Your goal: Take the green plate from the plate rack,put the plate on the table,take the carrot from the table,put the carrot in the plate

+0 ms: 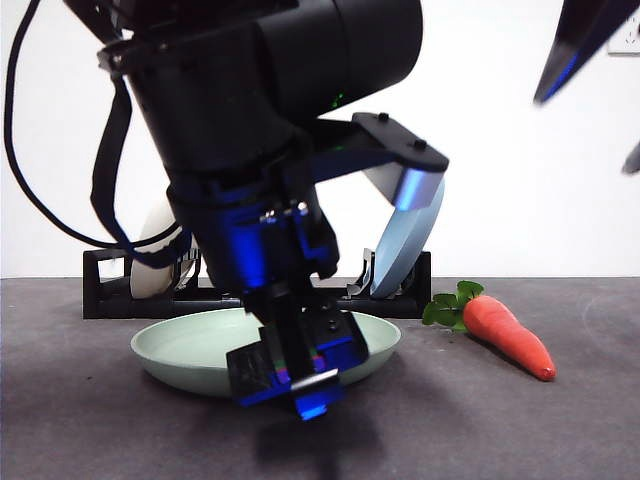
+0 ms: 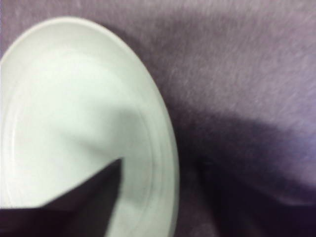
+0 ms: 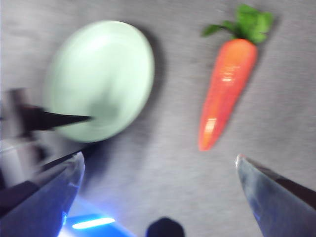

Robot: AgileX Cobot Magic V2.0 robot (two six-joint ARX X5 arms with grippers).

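Lying flat, green plate [image 1: 190, 345], left gripper [image 1: 290, 385] seemingly straddling rim

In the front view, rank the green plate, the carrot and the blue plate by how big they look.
1. Green plate, widest, though nearer the camera.
2. Blue plate and carrot: similar extent; the blue one stands edge-on in the rack, partly hidden, so unsure.

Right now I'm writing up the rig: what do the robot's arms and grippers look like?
Both are black. The left gripper hangs from a bulky glossy arm with looping black cables, screw heads and blue glints. The right gripper has long, tapering dark jaws with a bluish sheen.
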